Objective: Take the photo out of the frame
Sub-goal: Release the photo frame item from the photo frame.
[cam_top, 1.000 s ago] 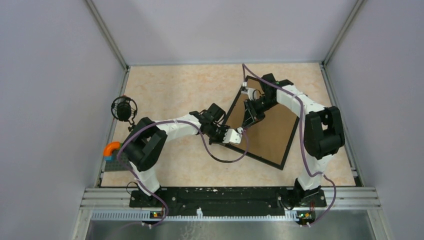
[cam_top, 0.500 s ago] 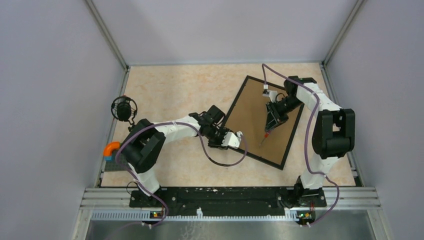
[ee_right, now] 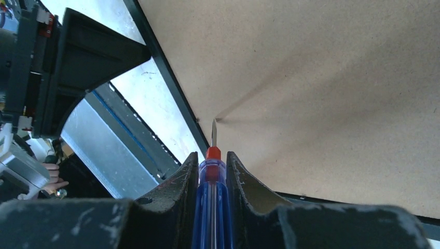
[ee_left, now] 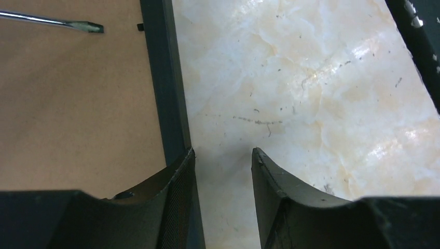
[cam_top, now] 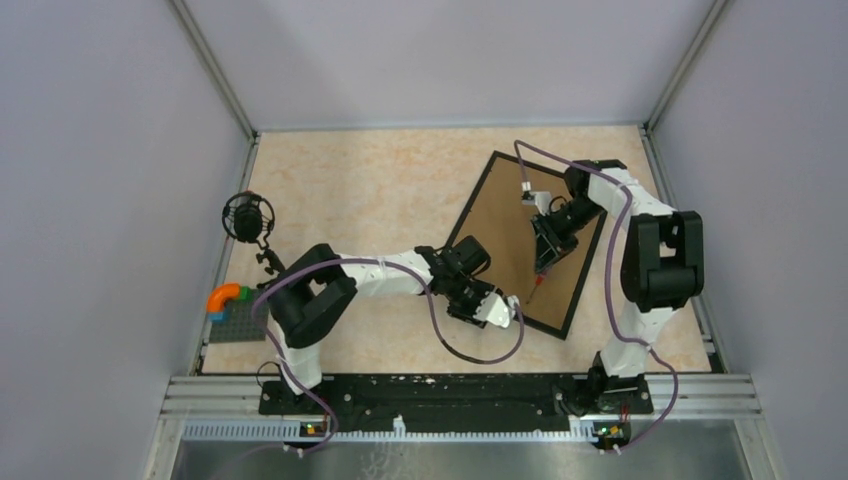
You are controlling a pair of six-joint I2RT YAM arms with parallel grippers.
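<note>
Frame: the large thin black rectangular picture frame [cam_top: 471, 201] lies flat and face down on the marbled beige desk [cam_top: 350, 190], right of centre and turned at a slant.
Back of frame: the plain brown board back [cam_top: 505, 225] faces up and fills the frame from rim to rim.
Photo: hidden; only the brown back shows.
Left pincer: the left pincer [cam_top: 508, 314] sits low at the frame's near-left rim, close to the near corner. Its jaws stand about half apart with nothing between them. In the left wrist view [ee_left: 222, 155] one finger [ee_left: 174, 192] lies over the black rim and the other over bare desk. Whether either touches cannot be told.
Right pincer: the right pincer [cam_top: 542, 266] hangs over the brown board, jaws closed tight on the handle of a screwdriver with a clear blue grip and red collar [ee_right: 211, 207].
Screwdriver: it points at the frame's near-left rim [cam_top: 534, 286], its metal tip resting on or just above the board, just beside the rim.
Tip seen from the left wrist: the flat blade [ee_left: 85, 26] lies over the board, near a small black tab at the rim's inner edge.
Left edge of desk: a round black microphone [cam_top: 247, 217], and nearer the arms a grey studded plate [cam_top: 236, 325] carrying an orange, blue and green curved block [cam_top: 224, 298].
</note>
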